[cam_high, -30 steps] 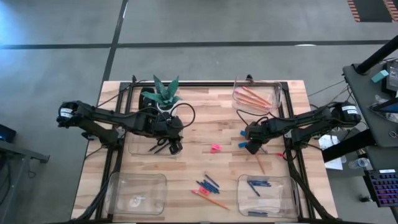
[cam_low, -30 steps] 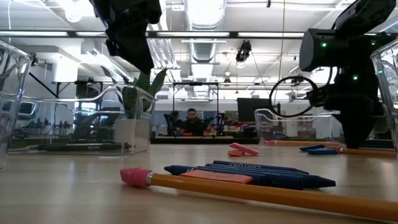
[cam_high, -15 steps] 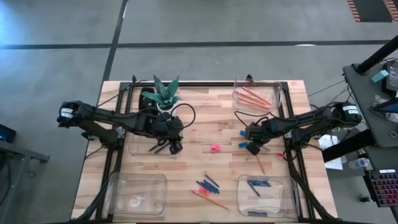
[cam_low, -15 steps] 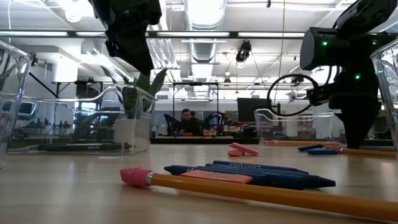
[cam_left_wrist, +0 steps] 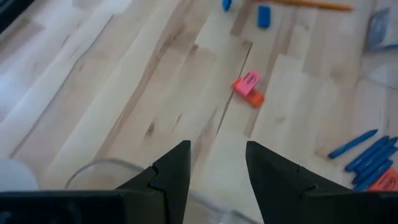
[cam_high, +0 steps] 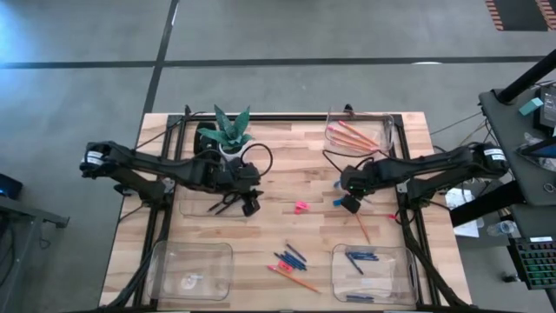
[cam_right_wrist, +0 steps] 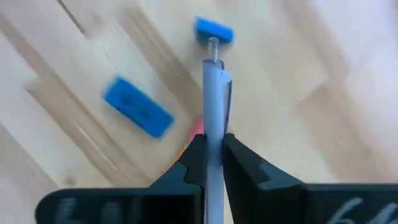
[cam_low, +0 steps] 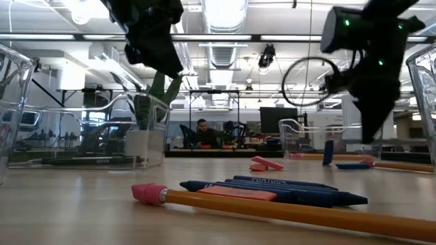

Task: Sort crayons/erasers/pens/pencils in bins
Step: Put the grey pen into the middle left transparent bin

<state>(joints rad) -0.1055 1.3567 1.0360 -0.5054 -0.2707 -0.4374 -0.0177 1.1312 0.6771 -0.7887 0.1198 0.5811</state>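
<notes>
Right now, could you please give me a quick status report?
Right gripper shut on a pen, lifted above blue erasers. Left gripper open, hovering. Nothing obstructing.

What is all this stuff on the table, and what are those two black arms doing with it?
Bins: four, clear plastic, one near each table corner.
Pencils: several, orange and red, in the far right bin; another orange one loose at the near middle.
Blue sticks: a few, loose at the near middle; more in the near right bin.
Erasers: one pink on one orange at the table's middle; two blue under the right arm.
Plant: one, green, far left.
Person: one, seated in the room beyond.
Left gripper: open, empty, over the far left bin's edge.
Right gripper: shut on a pale pen, above the blue erasers.
</notes>
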